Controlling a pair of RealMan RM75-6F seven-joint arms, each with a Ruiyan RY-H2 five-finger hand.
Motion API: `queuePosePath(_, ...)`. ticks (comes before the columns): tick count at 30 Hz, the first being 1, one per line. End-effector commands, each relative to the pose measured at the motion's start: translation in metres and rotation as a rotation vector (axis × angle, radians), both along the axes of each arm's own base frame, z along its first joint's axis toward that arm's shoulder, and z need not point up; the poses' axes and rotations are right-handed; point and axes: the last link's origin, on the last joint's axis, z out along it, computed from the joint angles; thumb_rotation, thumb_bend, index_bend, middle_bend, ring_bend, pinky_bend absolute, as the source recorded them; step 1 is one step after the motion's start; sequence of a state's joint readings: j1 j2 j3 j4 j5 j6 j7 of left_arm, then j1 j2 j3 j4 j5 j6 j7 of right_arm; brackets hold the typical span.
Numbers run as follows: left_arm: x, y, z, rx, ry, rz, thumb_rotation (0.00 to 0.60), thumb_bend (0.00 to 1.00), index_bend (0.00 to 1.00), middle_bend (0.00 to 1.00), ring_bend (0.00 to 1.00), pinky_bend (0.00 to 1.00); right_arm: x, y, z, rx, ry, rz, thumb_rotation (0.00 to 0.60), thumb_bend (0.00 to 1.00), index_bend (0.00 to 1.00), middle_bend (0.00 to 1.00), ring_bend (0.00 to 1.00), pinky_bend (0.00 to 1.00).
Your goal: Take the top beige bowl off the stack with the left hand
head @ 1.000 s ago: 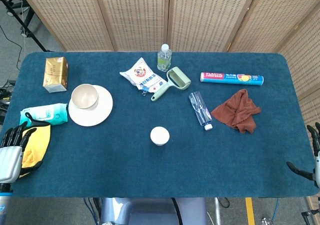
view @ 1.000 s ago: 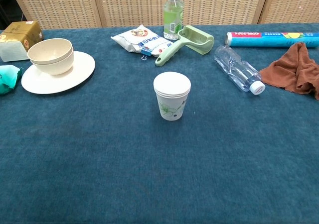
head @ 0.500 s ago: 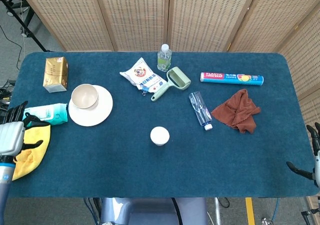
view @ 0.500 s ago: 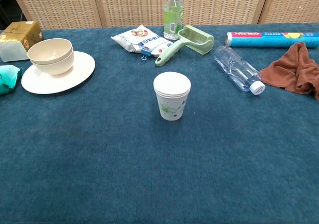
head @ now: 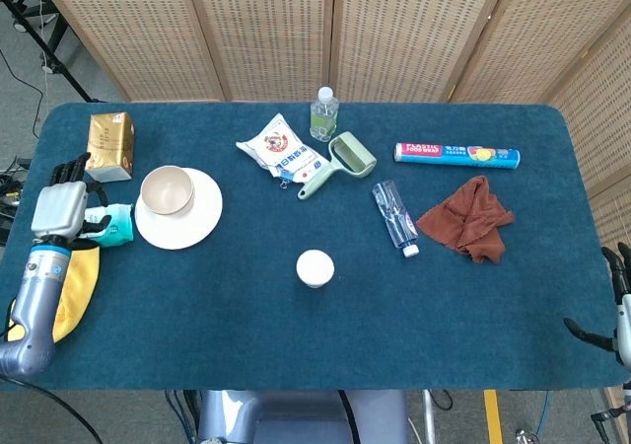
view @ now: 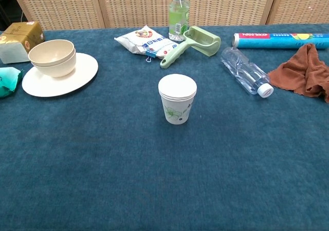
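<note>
Two beige bowls [head: 166, 189] [view: 52, 56] sit nested on a cream plate [head: 197, 225] [view: 77, 77] at the left of the table. The top bowl is upright and nothing touches it. My left hand [head: 63, 204] shows only in the head view, raised over the table's left edge just left of the plate, its fingers apart and holding nothing. My right hand [head: 618, 311] is at the far right edge of the head view, off the table, fingers spread and empty.
A gold box [head: 109, 145] and a teal wipes pack [head: 110, 225] lie beside the left hand, a yellow cloth [head: 69, 286] under the forearm. A paper cup stack [head: 315, 267] stands mid-table. Snack bag [head: 280, 148], bottle [head: 323, 114], lint roller [head: 340, 162], wrap box [head: 456, 154], lying bottle [head: 395, 217], brown cloth [head: 471, 217] further back.
My left hand has risen from the front left corner and moved away from me along the left edge, now level with the plate. The right hand and the bowls stay put.
</note>
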State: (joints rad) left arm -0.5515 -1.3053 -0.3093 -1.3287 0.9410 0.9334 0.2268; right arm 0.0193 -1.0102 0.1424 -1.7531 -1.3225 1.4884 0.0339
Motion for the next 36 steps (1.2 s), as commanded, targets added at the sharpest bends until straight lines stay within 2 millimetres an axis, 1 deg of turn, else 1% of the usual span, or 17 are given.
queuePosePath(1,0.004,0.015,-0.020,-0.030,0.005,0.012,0.600,0.30,0.61,0.00,0.00,0.00,-0.001,-0.001,0.000,-0.001,0.000,-0.006,0.600,0.00,0.00,0.00,0.00,0.00)
queuePosePath(4,0.007,0.022,-0.036,-0.057,0.004,0.015,0.600,0.29,0.61,0.00,0.00,0.00,-0.003,-0.002,0.000,-0.001,-0.002,-0.013,0.600,0.00,0.00,0.00,0.00,0.00)
queuePosePath(8,0.008,0.027,-0.045,-0.060,0.015,0.013,0.600,0.28,0.61,0.00,0.00,0.00,-0.004,-0.002,0.000,-0.001,-0.005,-0.018,0.600,0.00,0.00,0.00,0.00,0.00)
queuePosePath(20,0.014,0.032,-0.052,-0.069,0.034,-0.001,0.600,0.28,0.61,0.00,0.00,0.00,-0.004,-0.002,0.002,-0.002,-0.013,-0.019,0.600,0.00,0.00,0.00,0.00,0.00)
queuePosePath(26,0.016,0.033,-0.057,-0.087,0.033,0.004,0.600,0.28,0.57,0.00,0.00,0.00,-0.004,-0.002,0.002,-0.003,-0.014,-0.019,0.600,0.00,0.00,0.00,0.00,0.00)
queuePosePath(36,0.023,0.040,-0.065,-0.101,0.050,0.003,0.600,0.28,0.57,0.00,0.00,0.00,-0.005,-0.002,0.001,0.003,-0.018,-0.028,0.600,0.00,0.00,0.00,0.00,0.00)
